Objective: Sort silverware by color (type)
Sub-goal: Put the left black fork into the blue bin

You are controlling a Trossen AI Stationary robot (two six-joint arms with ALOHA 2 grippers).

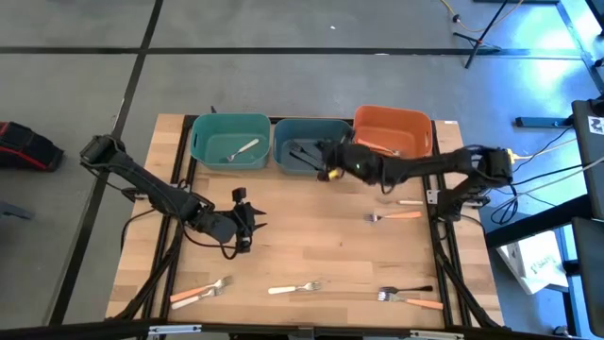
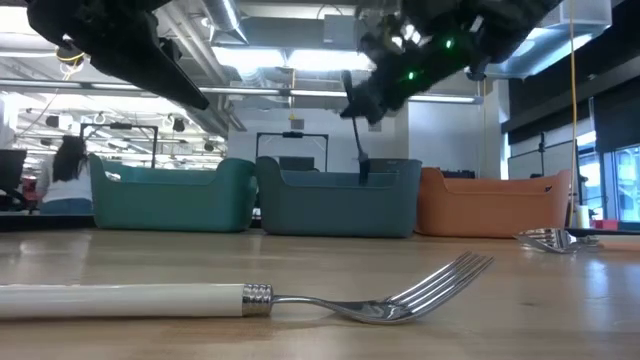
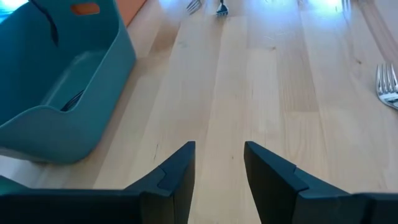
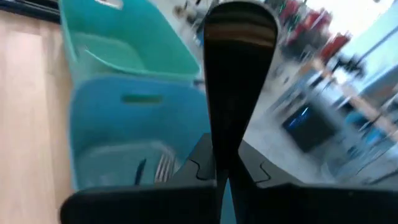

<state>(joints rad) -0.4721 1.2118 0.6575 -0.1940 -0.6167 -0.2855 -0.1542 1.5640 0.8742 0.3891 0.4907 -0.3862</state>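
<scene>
My right gripper [image 1: 330, 170] is by the near right corner of the blue bin [image 1: 310, 144], shut on a black-handled fork [image 2: 358, 140]. My left gripper [image 1: 247, 219] hovers open over bare wood at the table's middle left, with nothing between its fingers [image 3: 217, 168]. The teal bin [image 1: 226, 140] holds a white fork [image 1: 243, 148]. Black forks [image 1: 302, 151] lie in the blue bin, and an orange one [image 1: 382, 149] lies in the orange bin [image 1: 392, 130]. Loose on the table are orange forks [image 1: 396, 215] [image 1: 198, 291] [image 1: 415, 302], a white fork [image 1: 294, 287] and a black fork [image 1: 411, 290]. My right gripper pinches the fork's black handle [image 4: 225, 163] between its two fingers, which reach nearly level from the table's right and lie across it. The handle's broad end [image 4: 239, 37] sticks out past the fingers. The fork stands near upright, its lower end [image 2: 362, 172] clear of the table by the blue bin's near wall.
The three bins stand side by side along the far edge. A white fork [image 2: 250, 297] lies close to the low camera near the front edge, and another fork [image 2: 550, 238] lies at the right. The table's middle is bare wood [image 1: 311, 236].
</scene>
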